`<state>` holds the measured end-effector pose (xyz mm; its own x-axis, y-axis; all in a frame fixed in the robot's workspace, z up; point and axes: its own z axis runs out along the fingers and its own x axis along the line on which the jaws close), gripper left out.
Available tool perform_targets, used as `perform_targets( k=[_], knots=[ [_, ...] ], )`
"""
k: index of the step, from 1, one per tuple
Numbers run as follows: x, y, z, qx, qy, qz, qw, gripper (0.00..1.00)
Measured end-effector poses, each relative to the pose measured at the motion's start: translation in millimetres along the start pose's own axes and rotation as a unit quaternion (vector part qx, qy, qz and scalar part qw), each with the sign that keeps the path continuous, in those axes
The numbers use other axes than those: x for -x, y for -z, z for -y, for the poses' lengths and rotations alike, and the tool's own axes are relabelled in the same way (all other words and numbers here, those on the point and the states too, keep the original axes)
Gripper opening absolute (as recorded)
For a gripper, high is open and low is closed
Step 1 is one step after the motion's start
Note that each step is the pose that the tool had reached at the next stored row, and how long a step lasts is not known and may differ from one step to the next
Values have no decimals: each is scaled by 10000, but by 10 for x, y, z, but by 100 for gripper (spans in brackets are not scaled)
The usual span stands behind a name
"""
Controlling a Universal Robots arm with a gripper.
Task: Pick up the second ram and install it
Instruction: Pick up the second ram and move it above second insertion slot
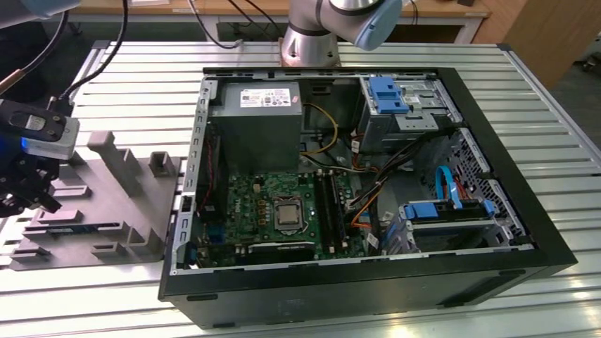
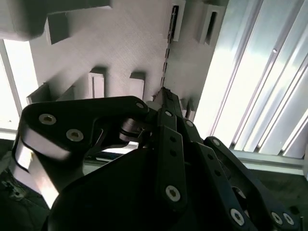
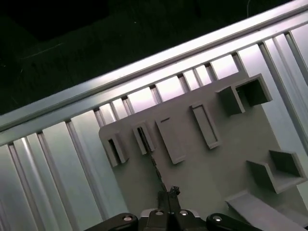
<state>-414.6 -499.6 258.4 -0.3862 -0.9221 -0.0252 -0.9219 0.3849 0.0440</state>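
Second ram (image 1: pixel 80 229), slim dark blue-green memory stick: we see it seated in a slot of the grey moulded plastic holder tray (image 1: pixel 141 204), on the exterior view's left. In both wrist views it reads as a thin dark strip, edge-on (image 2: pixel 168 48) (image 3: pixel 155 168), set in the grey tray (image 2: pixel 130 43) (image 3: pixel 231 144).

Black end effector (image 1: pixel 24 201) hangs just over the ram's end. Its tip (image 2: pixel 166 94) (image 3: pixel 171 192) lines up with the strip. It is closed, not gripping the ram.

The tray rests on the ribbed aluminium desk (image 1: pixel 141 77). Beside it, to the exterior view's right, lies the open black computer case (image 1: pixel 554 246) holding a green motherboard (image 1: pixel 253 204).
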Motion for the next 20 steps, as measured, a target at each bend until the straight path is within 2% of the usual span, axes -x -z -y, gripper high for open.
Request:
perform_targets(
  k=[3, 6, 9, 13, 14, 18, 20],
  knots=[
    [0, -4, 0, 7, 277, -12, 9996, 11],
    [0, -8, 0, 14, 546, -24, 9985, 11],
    [0, -12, 1, 21, 821, -36, 9966, 11],
    [-1, -19, 1, 29, 1160, -52, 9932, 11],
    [-1, -21, 1, 23, 1205, -52, 9927, 11],
    [-1, -31, 1, -129, 1310, -12, 9913, 11],
    [-1, -35, 2, -182, 1344, 1, 9908, 11]
  ],
)
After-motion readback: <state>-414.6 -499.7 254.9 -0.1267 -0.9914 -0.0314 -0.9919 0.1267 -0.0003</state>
